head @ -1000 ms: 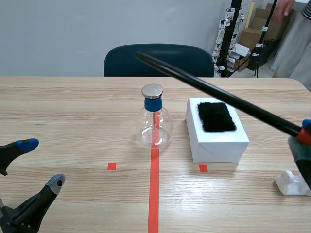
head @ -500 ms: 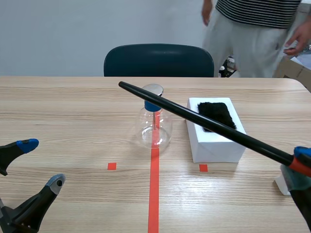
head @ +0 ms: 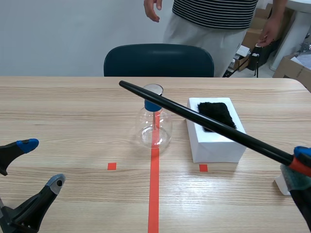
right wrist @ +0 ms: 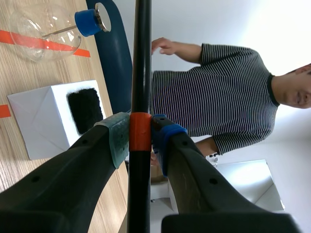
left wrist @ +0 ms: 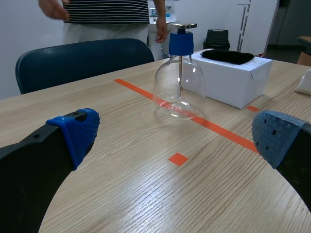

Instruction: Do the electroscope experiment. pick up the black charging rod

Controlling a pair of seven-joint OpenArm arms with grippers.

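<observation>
The black charging rod (head: 204,120) slants through the air from my right gripper (head: 297,167) at the right edge up to a tip left of the electroscope's metal cap (head: 152,90). My right gripper (right wrist: 140,138) is shut on the rod (right wrist: 141,58) at its orange band. The electroscope (head: 154,121), a clear glass flask with a blue stopper, stands on the red centre line. My left gripper (head: 29,167) rests open at the front left, and the electroscope (left wrist: 179,75) stands well ahead of it.
A white box (head: 216,131) with a black fur pad (head: 216,114) on top sits right of the flask. A crumpled white cloth (head: 281,183) lies by my right gripper. A dark chair (head: 159,60) and a person in a striped shirt (head: 218,14) are beyond the far edge.
My right gripper has lowered the rod, so its tip dropped from above the flask to beside the cap. The person walked in from the right behind the chair.
</observation>
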